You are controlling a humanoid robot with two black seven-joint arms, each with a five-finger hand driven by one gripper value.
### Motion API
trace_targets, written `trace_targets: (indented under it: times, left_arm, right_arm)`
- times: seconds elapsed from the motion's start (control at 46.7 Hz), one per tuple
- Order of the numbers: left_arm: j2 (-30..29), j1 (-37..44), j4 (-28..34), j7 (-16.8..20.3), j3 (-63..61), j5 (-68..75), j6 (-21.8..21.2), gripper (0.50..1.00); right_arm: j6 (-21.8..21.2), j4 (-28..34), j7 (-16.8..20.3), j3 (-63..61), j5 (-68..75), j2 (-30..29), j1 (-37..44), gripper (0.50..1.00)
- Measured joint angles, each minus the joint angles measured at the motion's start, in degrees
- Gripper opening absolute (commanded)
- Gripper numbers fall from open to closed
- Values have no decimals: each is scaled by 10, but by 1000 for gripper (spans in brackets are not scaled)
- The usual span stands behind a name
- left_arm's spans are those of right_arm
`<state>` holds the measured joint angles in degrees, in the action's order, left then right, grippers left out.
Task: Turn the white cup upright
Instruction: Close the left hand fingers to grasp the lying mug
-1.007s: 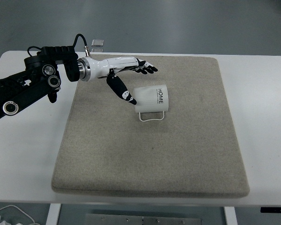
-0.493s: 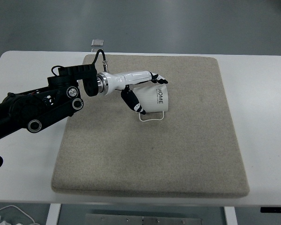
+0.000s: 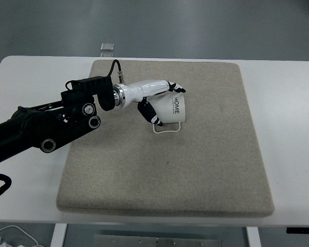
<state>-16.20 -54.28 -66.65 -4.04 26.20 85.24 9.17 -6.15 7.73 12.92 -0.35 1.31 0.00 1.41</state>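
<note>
- Grey flooring is showing beyond the far edge of a white rectangular table (image 3: 293,128), which is filling most of the top view.
- A thick beige felt-like square mat (image 3: 170,170) is lying flat on the table and covering its middle.
- A white cylindrical cup with a thin wire-like handle (image 3: 171,109) is lying on its side on the far-central part of the mat, with black lettering reading "HOME" facing up.
- The cup's handle is pointing toward the near edge of the mat and resting on the mat surface.
- The left arm, black-cased with round silver joints, is entering from the picture's left edge and reaching across the table onto the mat.
- The left hand (image 3: 157,98), white with black fingertips, is sitting at the cup's left end.
- Its fingers (image 3: 176,89) are extending over the far side of the cup, while the thumb is reaching along the near side by the closed end; the hand is still open around the cup.
- Whether the cup is lifting clear of the mat cannot be told from this view.
- A small pale rectangular object (image 3: 107,47) is lying on the floor beyond the table's far edge.
- White cables (image 3: 5,237) are trailing at the near-left corner below the table.
</note>
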Motion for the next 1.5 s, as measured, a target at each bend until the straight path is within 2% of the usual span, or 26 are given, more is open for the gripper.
trace_targets:
  times: [0.171, 0.257, 0.428, 0.578, 0.664, 0.707, 0.942, 1.264, 1.435, 1.499]
  left_arm:
    - [2, 0, 3, 0, -2, 0, 0, 966]
    - [3, 0, 4, 0, -3, 0, 0, 943]
    - [4, 5, 13, 0, -3, 2, 0, 928]
    - [7, 6, 21, 0, -3, 3, 0, 879]
    - [13, 7, 26, 0, -3, 3, -1, 821]
    - [15, 7, 27, 0, -3, 4, -1, 812]
    - [15, 7, 28, 0, -3, 4, -1, 500]
    - [9, 8, 26, 10, 11, -26, -4, 500]
    - [2, 11, 26, 22, 17, -127, -11, 500]
    - [1, 12, 26, 35, 25, -170, -27, 500]
  right_arm:
    - [0, 0, 0, 0, 0, 0, 0, 930]
    - [0, 0, 0, 0, 0, 0, 0, 930]
    - [0, 0, 0, 0, 0, 0, 0, 930]
    - [0, 0, 0, 0, 0, 0, 0, 930]
    - [0, 0, 0, 0, 0, 0, 0, 930]
    - [0, 0, 0, 0, 0, 0, 0, 930]
    - [0, 0, 0, 0, 0, 0, 0, 930]
    - [0, 0, 0, 0, 0, 0, 0, 930]
    - [0, 0, 0, 0, 0, 0, 0, 930]
    - [0, 0, 0, 0, 0, 0, 0, 930]
